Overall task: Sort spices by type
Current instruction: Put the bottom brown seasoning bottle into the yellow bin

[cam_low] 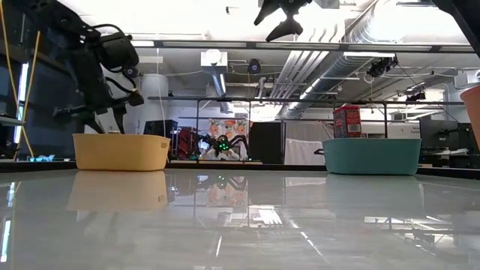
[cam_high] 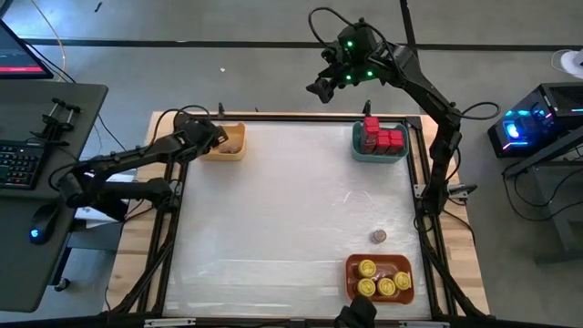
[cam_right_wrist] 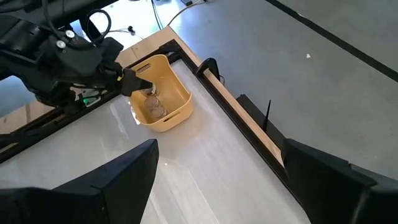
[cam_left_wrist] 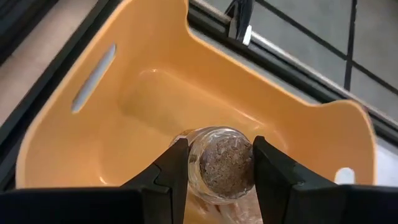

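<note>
1. On my left wrist feed I see the left gripper (cam_left_wrist: 219, 167) over the yellow bin (cam_left_wrist: 155, 93), its fingers (cam_left_wrist: 173, 171) clamped on a small tan-brown round jar (cam_left_wrist: 225, 163). The jar sits squarely between the two fingers, touching both, with its brown contents facing the camera.
2. From above, that left gripper (cam_high: 217, 137) is at the table's far left corner, right at the yellow bin (cam_high: 239, 152). More brownish jars lie in the bin beyond the fingers, but I cannot count them.
3. The right gripper (cam_high: 321, 88) is raised off the table (cam_high: 282, 210), past its far edge and well away from every bin. Its fingers (cam_right_wrist: 118, 180) are spread wide with nothing between them.
4. In the right wrist feed, the yellow bin (cam_right_wrist: 177, 102) and the left gripper (cam_right_wrist: 138, 83) show far ahead of those open fingers.
5. The red boxy tins (cam_high: 383, 138) stand packed in the teal bin (cam_high: 359, 146), near the right arm and far from the left fingers.
6. The round yellow-lidded jars (cam_high: 383, 279), four by my count, lie in the orange bin (cam_high: 352, 270) at the near right corner.
7. One small tan-brown jar (cam_high: 379, 236) stands alone on the table, just beyond the orange bin and well apart from both sets of fingers.
</note>
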`<action>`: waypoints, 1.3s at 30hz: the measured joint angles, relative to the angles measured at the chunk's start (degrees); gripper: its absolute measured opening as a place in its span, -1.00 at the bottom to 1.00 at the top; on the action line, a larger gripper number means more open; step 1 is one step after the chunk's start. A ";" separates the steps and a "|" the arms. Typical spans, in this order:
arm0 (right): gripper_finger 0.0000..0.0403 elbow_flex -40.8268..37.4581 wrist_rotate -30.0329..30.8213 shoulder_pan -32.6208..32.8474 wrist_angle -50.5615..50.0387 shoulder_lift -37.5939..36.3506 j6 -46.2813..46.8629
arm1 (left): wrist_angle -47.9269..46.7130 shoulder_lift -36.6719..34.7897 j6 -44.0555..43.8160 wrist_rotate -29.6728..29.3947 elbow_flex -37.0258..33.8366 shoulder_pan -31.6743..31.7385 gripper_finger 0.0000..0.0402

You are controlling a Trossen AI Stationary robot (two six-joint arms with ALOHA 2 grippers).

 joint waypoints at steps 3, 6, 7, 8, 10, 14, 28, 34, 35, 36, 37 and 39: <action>0.67 0.00 0.04 0.00 0.05 0.00 0.00 | -0.15 1.21 -0.31 0.87 -0.02 0.00 -0.42; 0.67 0.00 0.06 0.00 0.21 0.00 0.00 | -0.11 2.51 -0.96 1.01 -0.02 -0.02 -0.42; 0.67 0.00 0.06 0.00 0.33 0.00 0.00 | -0.11 2.80 -1.08 1.09 -0.02 0.00 -0.42; 0.67 0.00 0.07 0.00 0.46 0.00 0.02 | -0.11 3.02 -1.06 1.18 -0.02 -0.01 -0.41; 0.67 0.00 0.09 0.00 0.79 0.00 0.01 | -0.08 3.40 -0.74 1.31 0.00 0.00 -0.38; 0.67 0.00 0.09 0.00 1.21 0.00 -0.06 | -0.11 3.43 -0.71 1.56 0.00 -0.02 -0.25; 0.67 0.00 0.15 0.00 2.16 0.02 -0.61 | 0.49 2.95 -1.10 2.93 0.00 0.00 0.11; 0.67 0.00 0.15 0.00 2.16 0.02 -0.58 | 1.35 -0.01 1.95 3.18 0.15 0.58 0.11; 0.67 0.00 0.13 0.00 2.15 0.02 -0.59 | 0.72 -0.47 3.00 3.46 0.52 0.88 0.11; 0.67 0.00 0.13 0.00 2.15 0.02 -0.58 | -0.02 -0.85 4.10 4.00 0.99 1.18 0.11; 0.67 0.00 0.13 0.00 2.15 0.02 -0.51 | -1.33 -1.06 5.25 4.48 1.51 1.47 0.11; 0.67 0.00 0.13 0.00 2.16 0.02 -0.51 | -4.85 -1.31 6.66 5.05 2.86 2.09 0.11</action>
